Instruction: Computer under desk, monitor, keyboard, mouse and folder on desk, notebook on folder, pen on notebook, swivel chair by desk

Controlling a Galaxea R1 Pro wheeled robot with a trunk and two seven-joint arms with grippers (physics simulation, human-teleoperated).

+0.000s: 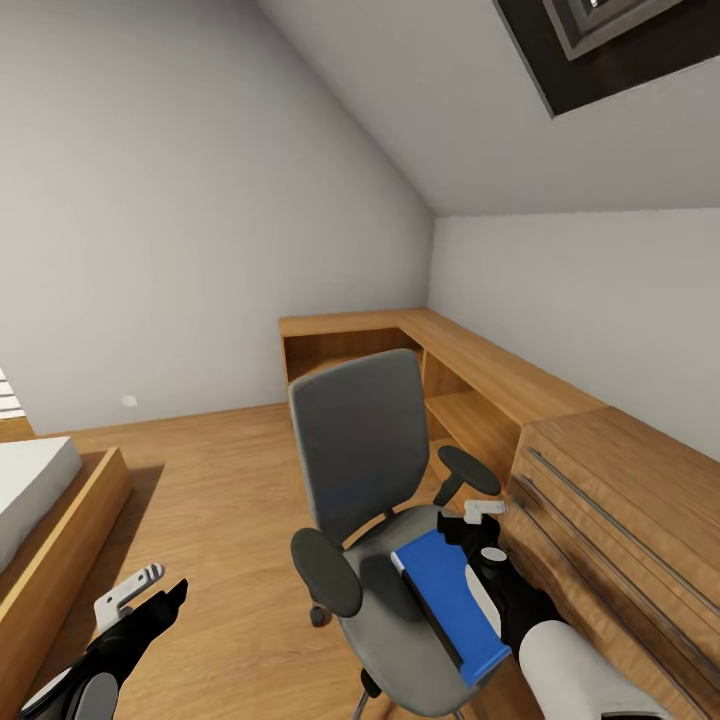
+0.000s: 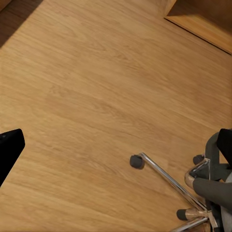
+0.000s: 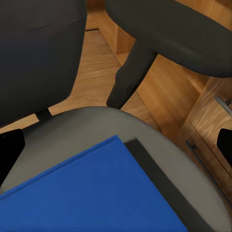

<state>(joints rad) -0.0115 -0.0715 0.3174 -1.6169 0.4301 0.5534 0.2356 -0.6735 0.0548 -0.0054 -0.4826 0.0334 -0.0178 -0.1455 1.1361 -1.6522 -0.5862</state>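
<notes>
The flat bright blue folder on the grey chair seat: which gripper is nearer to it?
Right. The right gripper hangs just over the flat bright blue folder at its far end, open. The left gripper hovers over the wood floor, across the grey swivel chair.

Black arms, white forearm shells, black-tipped hands.

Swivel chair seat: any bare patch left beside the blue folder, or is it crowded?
The grey upholstered swivel chair has a bare seat strip between its tall backrest and the flat bright blue folder. The side toward the light wood chest is crowded: the right gripper hovers there.
</notes>
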